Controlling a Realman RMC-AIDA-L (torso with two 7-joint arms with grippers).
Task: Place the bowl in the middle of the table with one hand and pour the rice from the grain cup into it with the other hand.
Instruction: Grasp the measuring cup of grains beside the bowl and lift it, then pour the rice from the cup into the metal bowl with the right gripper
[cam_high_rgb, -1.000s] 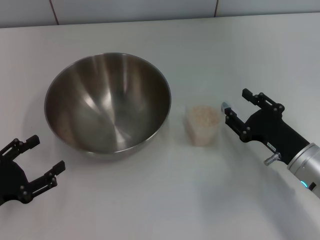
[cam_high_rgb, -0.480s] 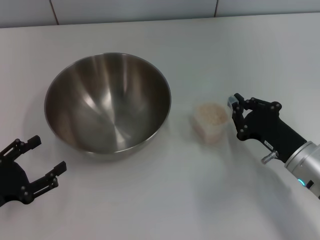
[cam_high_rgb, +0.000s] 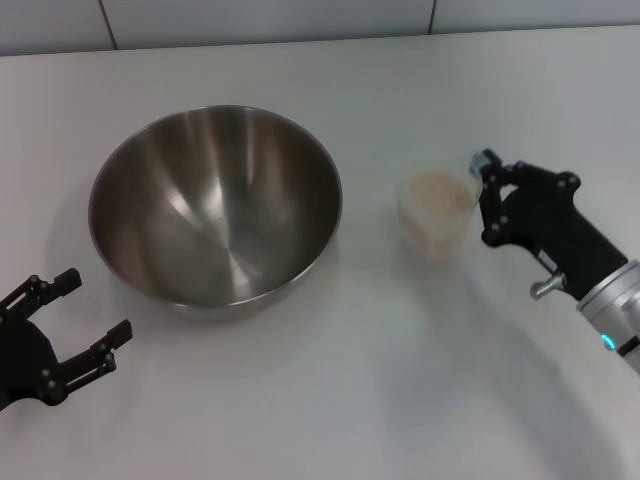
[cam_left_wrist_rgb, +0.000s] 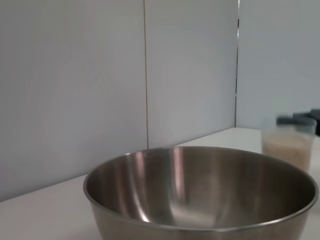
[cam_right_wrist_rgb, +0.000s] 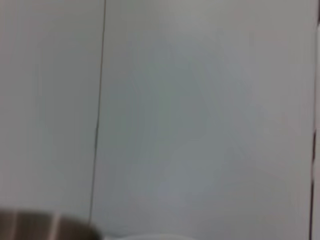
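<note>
The steel bowl (cam_high_rgb: 215, 205) stands on the white table (cam_high_rgb: 330, 400), left of centre; it fills the lower part of the left wrist view (cam_left_wrist_rgb: 200, 195). The clear grain cup (cam_high_rgb: 437, 212), full of rice (cam_high_rgb: 438, 190), is upright to the right of the bowl and a little above the table. My right gripper (cam_high_rgb: 478, 200) is shut on the cup from its right side. The cup also shows in the left wrist view (cam_left_wrist_rgb: 289, 145), beyond the bowl's rim. My left gripper (cam_high_rgb: 95, 308) is open and empty near the front left, apart from the bowl.
A grey panelled wall (cam_high_rgb: 300, 20) runs along the table's back edge. The right wrist view shows mostly that wall (cam_right_wrist_rgb: 200, 100) and a sliver of the bowl's rim (cam_right_wrist_rgb: 45, 225).
My right gripper closed on the grain cup and carried it up. The left arm and the bowl have not moved.
</note>
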